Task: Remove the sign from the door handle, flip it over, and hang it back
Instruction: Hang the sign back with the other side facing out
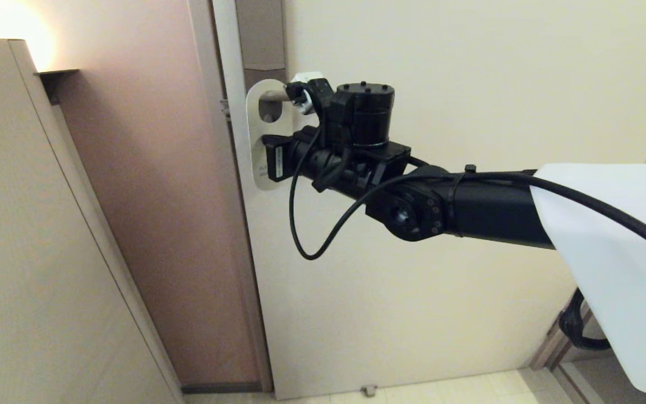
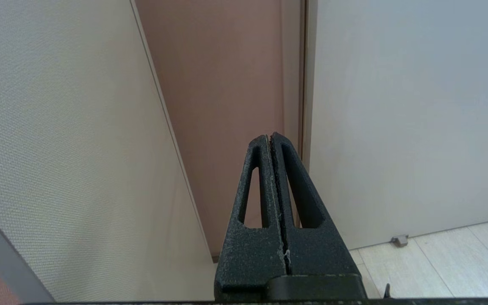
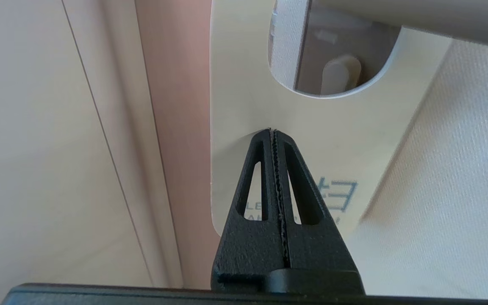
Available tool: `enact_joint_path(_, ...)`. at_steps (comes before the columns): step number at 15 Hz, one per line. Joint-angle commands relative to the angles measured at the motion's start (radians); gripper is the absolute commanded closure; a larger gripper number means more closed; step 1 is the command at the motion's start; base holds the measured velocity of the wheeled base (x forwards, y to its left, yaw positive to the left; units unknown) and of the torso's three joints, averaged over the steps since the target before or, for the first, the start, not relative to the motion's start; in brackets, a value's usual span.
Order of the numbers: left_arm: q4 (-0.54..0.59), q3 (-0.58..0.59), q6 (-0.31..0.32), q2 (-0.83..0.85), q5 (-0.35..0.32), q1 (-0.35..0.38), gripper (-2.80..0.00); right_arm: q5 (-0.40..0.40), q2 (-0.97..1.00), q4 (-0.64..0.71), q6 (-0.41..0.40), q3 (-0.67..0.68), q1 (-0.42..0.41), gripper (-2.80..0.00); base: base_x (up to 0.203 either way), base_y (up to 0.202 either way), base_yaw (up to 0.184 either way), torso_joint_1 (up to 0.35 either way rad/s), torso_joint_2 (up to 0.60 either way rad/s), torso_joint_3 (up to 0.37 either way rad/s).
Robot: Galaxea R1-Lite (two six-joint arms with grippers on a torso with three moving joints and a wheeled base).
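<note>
At far left stands a beige cabinet (image 1: 31, 224). Centre-left in the head view, the sign (image 1: 261, 129) hangs white side out on the door handle (image 1: 275, 95), near the door (image 1: 413, 308) edge. The right gripper (image 1: 270, 160) points at the sign's lower half from the right, jaws pressed together on nothing. The left gripper (image 2: 271, 137), also closed and empty, shows only in its own view. Risk: closed jaws could nudge the sign, swinging it or sliding it along the lever.
</note>
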Motion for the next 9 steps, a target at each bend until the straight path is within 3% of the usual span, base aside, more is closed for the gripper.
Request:
enact_joint_path(1,0.0,0.0,0.0,0.001,0.0,0.0,0.0,-0.003,0.037,-0.045,-0.001,0.0,0.0,0.0,0.0,0.0,0.0,0.0,0.0,0.0)
enact_joint_path(9,0.0,0.0,0.0,0.001,0.0,0.001,0.0,-0.032,0.114,-0.2,-0.003,-0.002,-0.001,0.0,0.0,0.0,0.0,0.0,0.0,0.0)
